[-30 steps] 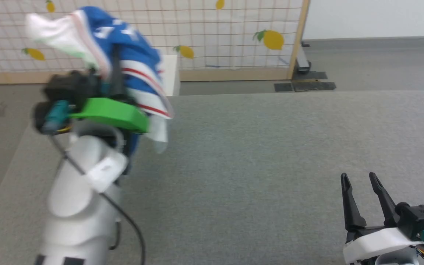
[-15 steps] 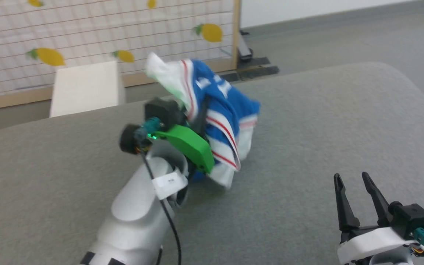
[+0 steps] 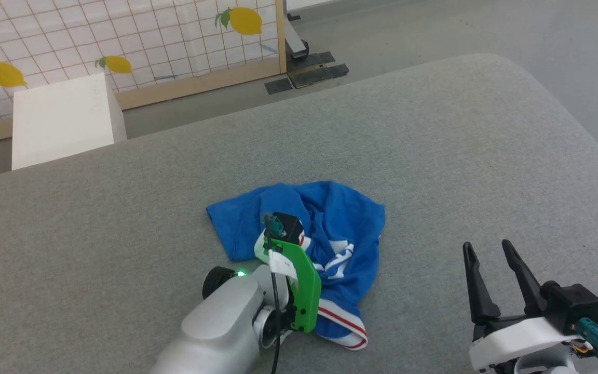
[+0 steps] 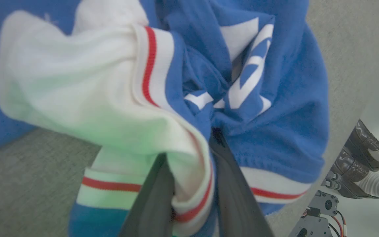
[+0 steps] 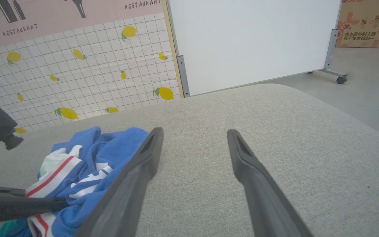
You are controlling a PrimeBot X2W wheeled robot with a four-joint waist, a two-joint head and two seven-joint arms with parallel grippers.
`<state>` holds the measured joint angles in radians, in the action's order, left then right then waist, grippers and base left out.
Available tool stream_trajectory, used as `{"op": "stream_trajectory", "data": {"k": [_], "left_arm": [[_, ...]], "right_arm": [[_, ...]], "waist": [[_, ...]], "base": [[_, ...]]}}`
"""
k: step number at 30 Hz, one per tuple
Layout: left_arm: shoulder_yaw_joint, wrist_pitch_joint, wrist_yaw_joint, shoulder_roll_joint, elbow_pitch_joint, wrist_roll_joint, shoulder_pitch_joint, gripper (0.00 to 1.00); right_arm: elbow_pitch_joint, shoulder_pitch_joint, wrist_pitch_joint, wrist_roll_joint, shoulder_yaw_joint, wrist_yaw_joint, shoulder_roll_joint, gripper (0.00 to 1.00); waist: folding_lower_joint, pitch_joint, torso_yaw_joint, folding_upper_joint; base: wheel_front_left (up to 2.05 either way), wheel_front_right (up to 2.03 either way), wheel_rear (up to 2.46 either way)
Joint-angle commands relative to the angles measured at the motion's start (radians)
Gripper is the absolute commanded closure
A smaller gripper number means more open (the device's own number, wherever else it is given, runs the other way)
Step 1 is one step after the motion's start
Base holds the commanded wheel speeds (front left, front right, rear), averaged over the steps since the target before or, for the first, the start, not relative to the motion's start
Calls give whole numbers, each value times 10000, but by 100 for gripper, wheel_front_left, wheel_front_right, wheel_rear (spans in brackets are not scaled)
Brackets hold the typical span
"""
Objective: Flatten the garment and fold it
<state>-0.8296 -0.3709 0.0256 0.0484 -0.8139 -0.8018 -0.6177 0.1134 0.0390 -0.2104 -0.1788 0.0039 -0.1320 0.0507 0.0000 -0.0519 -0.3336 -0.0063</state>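
Observation:
The garment [image 3: 330,223] is a crumpled royal-blue heap with white lettering and red-striped white bands, resting on the grey padded surface [image 3: 434,156]. My left gripper [image 3: 293,245] points down into the heap from above, its green mount towards me. In the left wrist view, the left gripper [image 4: 189,146] is shut on a bunched fold of the garment [image 4: 275,131], pinching white, red-striped fabric between its fingers [image 4: 232,184]. My right gripper [image 3: 487,248] stands open at the lower right, apart from the cloth. In its own view the right gripper [image 5: 194,132] is open, with the garment [image 5: 90,154] to its left.
A white box [image 3: 60,119] stands beyond the surface's far left edge, in front of a lemon-print grid partition [image 3: 122,36]. A white panel on castors [image 5: 252,42] and a cardboard box [image 5: 367,23] stand further off. Bare grey surface stretches to the right of the garment.
The camera has swung. My left arm has come down from holding the garment high in the air, and the garment now lies heaped on the surface, still gripped. The right gripper has moved a little.

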Motion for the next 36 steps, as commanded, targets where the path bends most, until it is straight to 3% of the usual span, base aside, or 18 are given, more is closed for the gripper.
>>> {"op": "stream_trajectory", "data": {"k": [1,2,3,7,13,15,20,24,30,36], "left_arm": [[-138,-282,-20,19,-165,-161,130,100],[-183,-355,-69,19,-199,-225,109,87],[-231,-255,-107,19,-194,-228,49,0],[-5,1082,-289,19,-122,-209,-102,0],[1051,5376,-441,239,445,50,-50,0],[1414,6145,-429,432,785,201,94,0],[3188,6320,-519,1020,3203,1462,1197,0],[4529,6324,-309,1105,4787,2504,2641,0],[6070,6325,227,940,5802,3638,4215,0],[7266,6326,495,601,6275,4442,5409,0]], "right_arm": [[32,-200,-63,-56,41,13,-5,0],[47,-200,-70,-55,45,13,-5,0],[60,-193,-79,-56,41,13,-5,0],[101,-156,-90,-9,52,13,-5,0],[-37,-86,-78,55,-56,13,-5,0],[-112,-75,-81,89,-119,13,-5,0],[-318,-89,-110,156,-351,13,-5,0],[-364,-101,-127,229,-462,13,-5,0],[-345,-101,-123,317,-463,13,-5,0],[-312,-13,-48,446,-428,13,-5,0]], "waist": [[0,-31,-6,63],[0,-27,17,63],[0,-16,60,63],[0,105,255,63],[0,292,779,63],[0,342,1011,63],[0,379,1621,63],[0,397,2034,63],[0,436,2498,63],[0,583,2858,63]], "base": [[0,0,0],[0,0,0],[0,0,0],[0,0,0],[0,0,0],[0,0,0],[0,0,0],[0,0,0],[0,0,0],[0,0,0]]}}
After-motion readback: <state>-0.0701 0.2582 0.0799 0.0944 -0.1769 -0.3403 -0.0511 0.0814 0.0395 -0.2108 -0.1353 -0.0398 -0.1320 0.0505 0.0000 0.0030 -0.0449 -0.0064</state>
